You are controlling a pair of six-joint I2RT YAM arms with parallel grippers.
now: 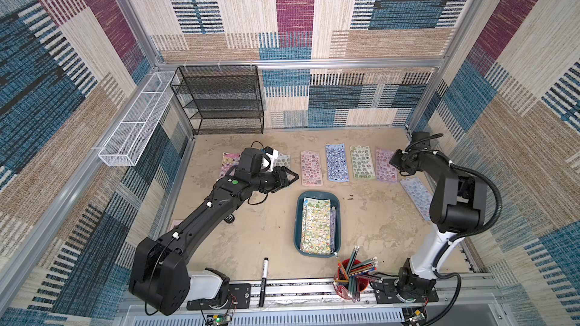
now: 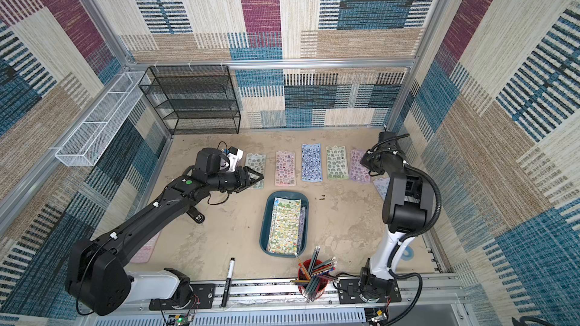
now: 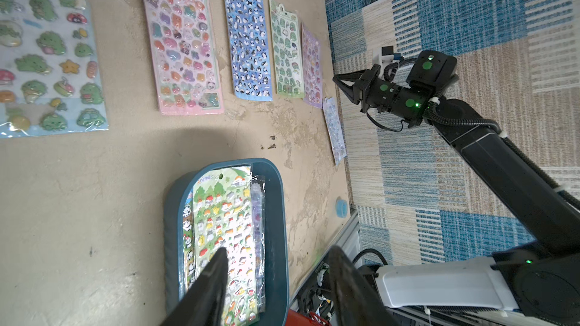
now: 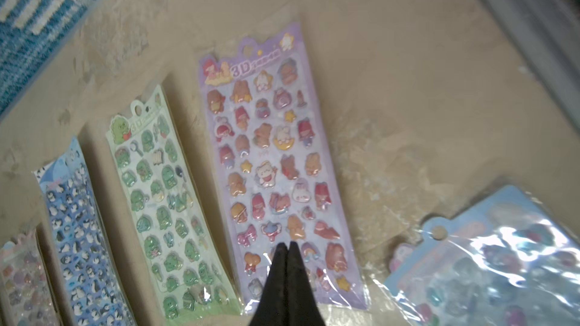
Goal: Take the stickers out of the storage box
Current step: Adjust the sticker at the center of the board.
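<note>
Nearest you lie the pen point(image 1: 263, 280) and the pencil cup point(image 1: 351, 277), so keep clear of both. The box point(image 1: 298, 227) sits mid-table with stickers point(image 1: 317, 227) inside. The top sheet is glossy, and its far end seems to ride up the wall. Your left gripper point(image 3: 277, 254) hangs beyond it, half open and empty. I'd lower it onto that raised end and pinch. The right gripper point(image 4: 287, 244) is closed on nothing, over the lilac sheet point(image 4: 270, 152). The table point(image 1: 376, 221) is sandy and mottled. Behind stand the rack point(image 1: 219, 101) and patterned walls.

— All black, is it?
— Mostly. The left matte-black jointed arm point(image 1: 201, 214) has a white base shell point(image 1: 205, 283) and a round green sticker point(image 1: 234, 182); the right matte-black arm point(image 1: 455, 202) carries a ribbed black hose point(image 1: 498, 202).
</note>
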